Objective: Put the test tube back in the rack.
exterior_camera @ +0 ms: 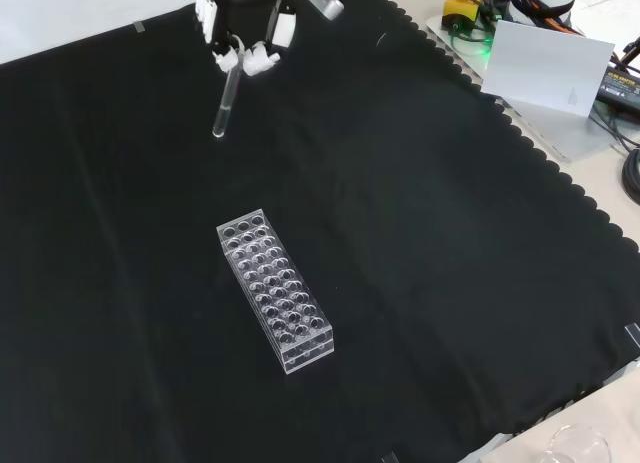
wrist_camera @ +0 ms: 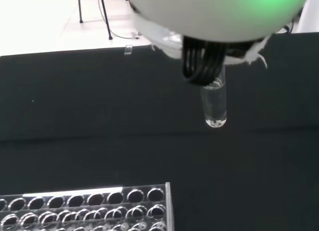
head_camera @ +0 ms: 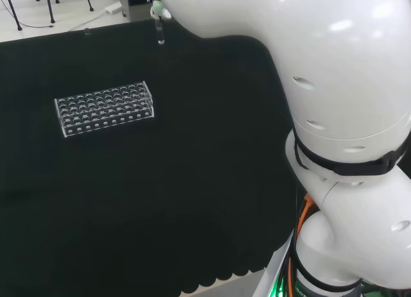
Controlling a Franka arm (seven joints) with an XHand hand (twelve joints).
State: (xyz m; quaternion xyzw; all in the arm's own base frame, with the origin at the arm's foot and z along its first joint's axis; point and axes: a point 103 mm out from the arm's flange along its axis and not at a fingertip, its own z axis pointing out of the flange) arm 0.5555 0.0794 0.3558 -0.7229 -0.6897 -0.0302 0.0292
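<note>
A clear test tube [exterior_camera: 224, 105] hangs nearly upright above the black cloth, its top pinched between the fingertips of my hand [exterior_camera: 245, 53] at the top of the front view. In the head view the tube [head_camera: 160, 33] hangs below a white fingertip [head_camera: 160, 13] near the top, right of and beyond the rack. The clear plastic rack [exterior_camera: 274, 289] with many round holes lies on the cloth, well nearer the camera than the tube in the front view. The wrist view has the tube's rounded end [wrist_camera: 215, 106] high over the cloth, with the rack's end [wrist_camera: 89, 206] off to one side.
The arm's big white links [head_camera: 340, 85] stand at the right of the head view. A white box [exterior_camera: 545, 63], cables and a glass vessel's rim [exterior_camera: 580, 445] sit past the cloth's scalloped edge in the front view. Bare black cloth [exterior_camera: 450, 243] surrounds the rack.
</note>
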